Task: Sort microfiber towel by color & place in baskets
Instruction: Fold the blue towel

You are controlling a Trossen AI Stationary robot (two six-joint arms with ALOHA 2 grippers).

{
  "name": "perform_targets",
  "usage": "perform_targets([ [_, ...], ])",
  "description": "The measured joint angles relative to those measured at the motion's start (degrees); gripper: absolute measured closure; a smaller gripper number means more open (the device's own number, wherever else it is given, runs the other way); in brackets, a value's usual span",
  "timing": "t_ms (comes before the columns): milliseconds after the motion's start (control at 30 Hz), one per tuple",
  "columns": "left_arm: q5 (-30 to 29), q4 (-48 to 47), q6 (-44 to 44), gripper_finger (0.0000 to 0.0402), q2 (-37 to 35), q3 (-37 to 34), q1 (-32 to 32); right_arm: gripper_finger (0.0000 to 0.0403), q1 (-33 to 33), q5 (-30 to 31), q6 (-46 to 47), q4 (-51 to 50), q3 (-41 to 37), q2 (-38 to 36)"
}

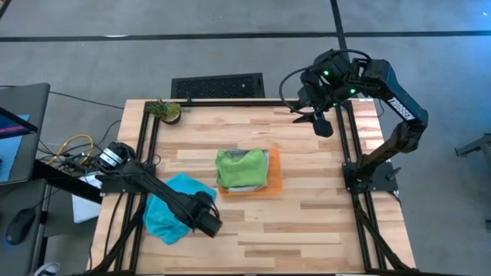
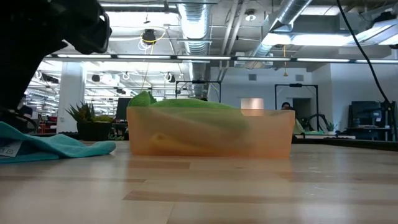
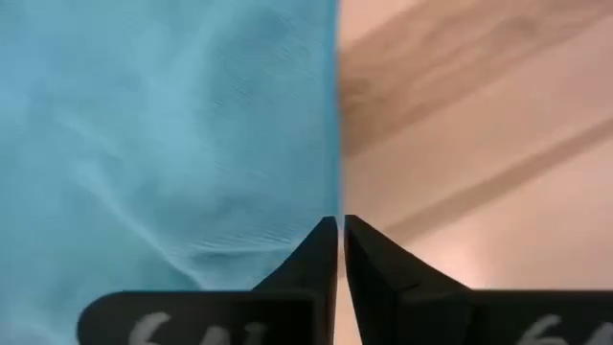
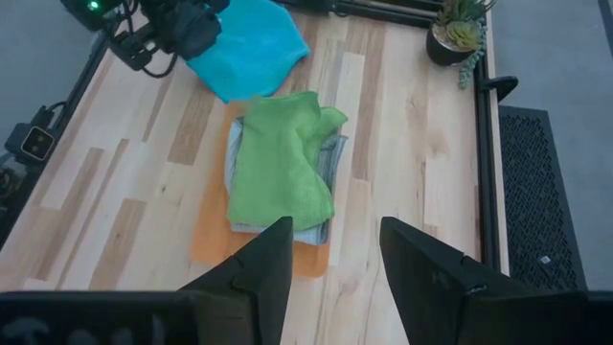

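Left tool (image 1: pixel 205 221), at the table's (image 1: pixel 307 222) 7 o'clock, has its fingers together, hovering above the blue towel's (image 1: pixel 170 207) edge. Green towel (image 1: pixel 241 168) lies in the central tray (image 1: pixel 273 178). Right tool (image 1: pixel 321 123) hangs apart at 1 o'clock.
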Motion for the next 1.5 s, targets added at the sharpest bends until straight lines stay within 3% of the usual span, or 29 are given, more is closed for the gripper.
perform_targets([
  [333,1.0,7.99,-1.06,0.0351,0.0,-0.39,-0.33,0.0221,0.0,0.0,0.02,-0.04,0.0,0.0],
  [600,1.47,7.22,0.92,0.0262,0.0,-0.42,-0.19,0.0221,0.0,0.0,0.02,0.0,0.0,0.0],
  [767,-2.18,5.6,2.18,0.0222,0.0,-0.44,0.04,0.0221,0.0,0.0,0.02,0.0,0.0,0.0],
  [1033,-1.85,-0.58,1.04,0.0224,0.0,-0.58,0.02,0.0221,0.0,0.0,0.04,0.01,0.0,0.0],
  [1500,-2.04,4.42,-0.83,0.0239,0.04,-4.89,-0.13,0.0221,0.0,0.0,0.04,0.0,0.0,0.0],
])
